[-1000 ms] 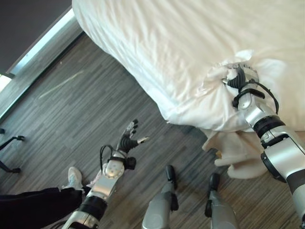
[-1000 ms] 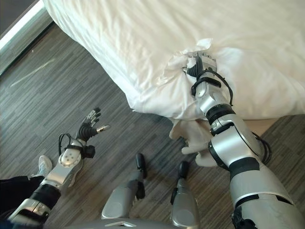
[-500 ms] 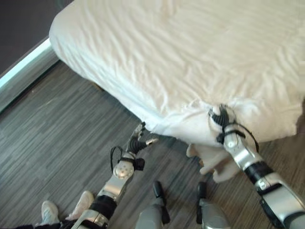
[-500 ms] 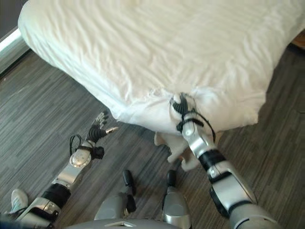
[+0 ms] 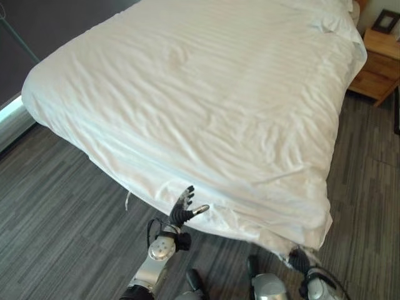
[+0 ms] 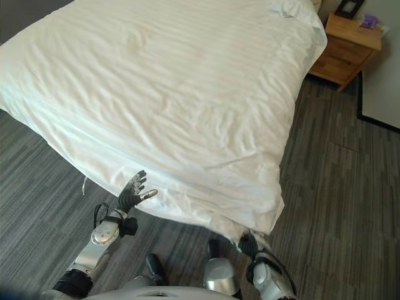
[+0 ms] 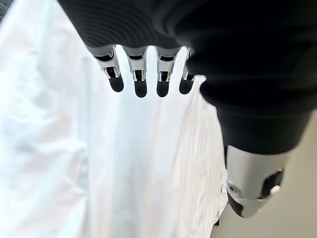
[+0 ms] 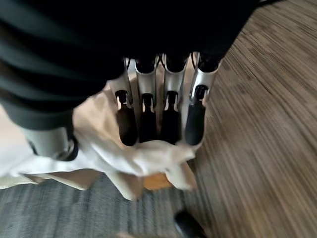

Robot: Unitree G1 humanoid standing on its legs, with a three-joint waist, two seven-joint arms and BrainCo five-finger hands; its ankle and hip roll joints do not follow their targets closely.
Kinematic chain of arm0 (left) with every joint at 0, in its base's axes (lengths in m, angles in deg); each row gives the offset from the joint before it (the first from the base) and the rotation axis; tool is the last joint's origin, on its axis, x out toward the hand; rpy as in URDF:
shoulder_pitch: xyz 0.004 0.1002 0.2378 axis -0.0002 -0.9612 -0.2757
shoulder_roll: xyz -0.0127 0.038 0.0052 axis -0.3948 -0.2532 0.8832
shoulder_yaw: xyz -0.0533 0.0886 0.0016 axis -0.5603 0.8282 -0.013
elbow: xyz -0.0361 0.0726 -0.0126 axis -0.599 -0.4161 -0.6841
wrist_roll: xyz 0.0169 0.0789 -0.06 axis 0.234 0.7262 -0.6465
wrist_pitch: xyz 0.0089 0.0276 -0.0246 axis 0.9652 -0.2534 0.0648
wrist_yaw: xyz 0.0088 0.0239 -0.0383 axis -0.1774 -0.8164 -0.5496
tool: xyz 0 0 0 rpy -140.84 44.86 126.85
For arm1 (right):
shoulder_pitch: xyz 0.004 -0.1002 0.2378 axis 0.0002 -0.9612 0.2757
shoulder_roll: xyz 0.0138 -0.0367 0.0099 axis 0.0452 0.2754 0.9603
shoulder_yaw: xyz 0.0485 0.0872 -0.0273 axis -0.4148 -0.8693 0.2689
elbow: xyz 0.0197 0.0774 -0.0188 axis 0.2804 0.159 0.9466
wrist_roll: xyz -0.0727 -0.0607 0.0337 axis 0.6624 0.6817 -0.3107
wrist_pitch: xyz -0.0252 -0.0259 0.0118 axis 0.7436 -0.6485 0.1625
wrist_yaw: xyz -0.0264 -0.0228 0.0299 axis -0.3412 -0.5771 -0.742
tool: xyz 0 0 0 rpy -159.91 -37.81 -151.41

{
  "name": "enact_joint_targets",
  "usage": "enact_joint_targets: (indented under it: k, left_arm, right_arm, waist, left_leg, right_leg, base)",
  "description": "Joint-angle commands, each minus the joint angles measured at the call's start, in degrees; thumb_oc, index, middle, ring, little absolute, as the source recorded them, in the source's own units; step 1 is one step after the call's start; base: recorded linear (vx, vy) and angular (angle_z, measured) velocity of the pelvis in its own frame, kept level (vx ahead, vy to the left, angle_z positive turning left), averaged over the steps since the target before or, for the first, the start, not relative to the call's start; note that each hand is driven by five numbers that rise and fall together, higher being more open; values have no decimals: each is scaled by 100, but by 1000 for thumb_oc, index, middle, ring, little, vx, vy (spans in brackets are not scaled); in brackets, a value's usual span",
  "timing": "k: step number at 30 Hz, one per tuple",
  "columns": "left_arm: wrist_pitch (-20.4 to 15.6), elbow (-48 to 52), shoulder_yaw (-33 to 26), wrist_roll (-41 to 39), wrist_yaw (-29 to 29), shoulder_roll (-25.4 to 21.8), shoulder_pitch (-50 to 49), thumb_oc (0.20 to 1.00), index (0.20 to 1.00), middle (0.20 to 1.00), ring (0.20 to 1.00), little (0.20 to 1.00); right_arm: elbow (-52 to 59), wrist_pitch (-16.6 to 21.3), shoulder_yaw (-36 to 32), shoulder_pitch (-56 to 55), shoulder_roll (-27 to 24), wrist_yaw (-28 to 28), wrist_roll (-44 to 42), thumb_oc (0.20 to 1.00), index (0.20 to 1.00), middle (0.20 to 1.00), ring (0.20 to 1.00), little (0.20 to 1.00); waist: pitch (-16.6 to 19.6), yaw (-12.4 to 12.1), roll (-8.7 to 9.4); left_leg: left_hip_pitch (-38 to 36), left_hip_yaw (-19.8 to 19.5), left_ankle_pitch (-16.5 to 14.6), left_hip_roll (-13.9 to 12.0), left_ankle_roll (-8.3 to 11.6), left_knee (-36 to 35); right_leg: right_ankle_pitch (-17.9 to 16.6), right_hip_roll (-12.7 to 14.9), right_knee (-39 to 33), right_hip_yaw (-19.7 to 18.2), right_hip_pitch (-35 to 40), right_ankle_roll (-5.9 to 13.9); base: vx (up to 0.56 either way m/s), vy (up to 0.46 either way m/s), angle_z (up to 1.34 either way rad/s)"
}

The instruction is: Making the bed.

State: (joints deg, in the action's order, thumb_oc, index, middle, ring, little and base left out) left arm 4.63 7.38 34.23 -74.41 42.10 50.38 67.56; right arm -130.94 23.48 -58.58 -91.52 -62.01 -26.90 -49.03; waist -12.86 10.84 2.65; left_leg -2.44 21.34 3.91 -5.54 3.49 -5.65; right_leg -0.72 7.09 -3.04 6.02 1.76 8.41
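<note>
The bed (image 5: 206,106) carries a white duvet (image 6: 175,100) spread over its whole top, with the near edge hanging in folds toward the grey wood-grain floor (image 6: 337,206). A wooden nightstand (image 6: 347,47) stands beside the far corner of the bed.

The left hand (image 5: 185,209) is raised in front of the near edge of the bed, fingers (image 7: 140,82) straight and spread, thumb apart; it holds nothing.

The right hand (image 6: 250,245) is below the near right corner of the bed. In the right wrist view its fingers (image 8: 148,119) are curled down onto a bunched fold of the cloth (image 8: 143,158), pinching it against the thumb.
</note>
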Motion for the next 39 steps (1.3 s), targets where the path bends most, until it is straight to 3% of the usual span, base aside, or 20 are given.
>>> enact_joint_targets:
  k: [1,3,11,13,16,17,18,19,20,22,25,30,39]
  left_arm:
    - [-184,63,9,-149,-138,-87,317,1000,1000,1000,1000,1000]
    - [-103,72,50,-198,-293,-103,340,1000,1000,1000,1000,1000]
    - [-92,383,-266,-408,-491,-323,100,1000,1000,1000,1000,1000]
    - [-102,476,-369,-456,-533,-389,34,1000,1000,1000,1000,1000]
    - [-111,579,-511,-512,-434,-357,-21,1000,1000,1000,1000,1000]
    - [-110,579,-510,-510,-433,-359,-21,1000,1000,1000,1000,1000]
    - [-100,610,-603,-495,-324,-269,-68,1000,1000,1000,1000,1000]
    - [-99,612,-600,-493,-324,-270,-70,1000,1000,1000,1000,1000]
    - [-87,569,-651,-450,-240,-209,-62,1000,1000,1000,1000,1000]
    - [-121,235,-1407,-1065,-671,-590,-574,1000,1000,1000,1000,1000]
    - [-117,-804,-1647,-1493,-724,-509,-330,1000,1000,1000,1000,1000]
    - [-288,-1882,-1525,-1556,-759,-478,8,1000,1000,1000,1000,1000]
    - [-458,-2661,-1246,-1502,-652,-375,259,1000,1000,1000,1000,1000]
  right_arm:
    - [-925,-160,56,-99,67,62,-609,1000,1000,1000,1000,1000]
    - [-1869,-406,-312,-182,105,241,-966,1000,1000,1000,1000,1000]
    - [-2336,-468,-1116,-404,-474,200,-1345,1000,1000,1000,1000,1000]
    - [-2156,-324,-1396,-382,-762,122,-1642,1000,1000,1000,1000,1000]
    - [-505,84,-1834,-313,-1138,-123,-2607,1000,1000,1000,1000,1000]
    - [-483,69,-1837,-324,-1134,-124,-2605,956,956,956,956,956]
    - [1309,286,-1927,-356,-1236,-204,-2932,200,200,200,200,200]
    - [1347,261,-1935,-378,-1232,-205,-2927,200,200,200,200,200]
    - [2192,472,-1967,-326,-1274,-129,-3212,200,200,200,200,200]
    - [3464,1254,-2630,-31,-1115,280,-5013,200,200,200,200,200]
    - [4382,1907,-2651,673,-309,1075,-7011,200,200,200,200,200]
    - [5040,2420,-1929,1614,280,1628,-8347,200,200,200,200,200]
    - [4773,2739,-1443,2456,1098,1878,-9272,200,200,200,200,200]
  waist:
    - [25,93,342]
    - [76,109,309]
    - [114,88,335]
    - [144,75,372]
    - [187,102,449]
    - [206,98,451]
    - [199,133,467]
    - [221,127,468]
    - [210,134,461]
    - [179,16,337]
    - [219,-33,206]
    - [368,-140,62]
    - [358,-302,-135]
  left_leg:
    - [-458,-22,-463,-214,229,65]
    - [-502,-29,-486,-214,221,65]
    - [-527,-90,-479,-238,237,65]
    - [-529,-98,-475,-249,240,65]
    - [-588,-76,-506,-255,241,65]
    - [-558,-70,-478,-257,243,65]
    - [-618,-28,-520,-246,229,65]
    - [-586,-22,-491,-248,231,65]
    - [-623,-6,-519,-241,227,65]
    - [-605,-26,-488,-244,217,65]
    - [-640,-12,-499,-228,223,65]
    - [-685,6,-438,-232,282,65]
    - [-605,-66,-344,-252,370,65]
  right_leg:
    - [-440,481,-134,-220,-220,320]
    - [-398,471,-151,-220,-156,307]
    - [-345,445,-155,-159,-42,279]
    - [-333,437,-148,-149,-25,274]
    - [-329,436,-126,-148,7,279]
    - [-354,434,-131,-155,-25,270]
    - [-354,453,-118,-161,-1,293]
    - [-379,449,-123,-169,-35,282]
    - [-364,456,-116,-169,-15,293]
    - [-375,471,-99,-113,-23,290]
    - [-342,489,-107,-89,-1,280]
    - [-327,497,-152,-31,55,221]
    - [-292,521,-181,117,99,183]
  base:
    - [9,42,-2]
    - [0,0,0]
    - [4,1,-1]
    - [-2,-21,1]
    - [6,-27,1]
    - [0,0,0]
    - [0,0,0]
    - [28,-14,-4]
    - [10,-3,-4]
    - [16,6,-5]
    - [24,8,-2]
    - [80,-3,6]
    - [46,-40,7]
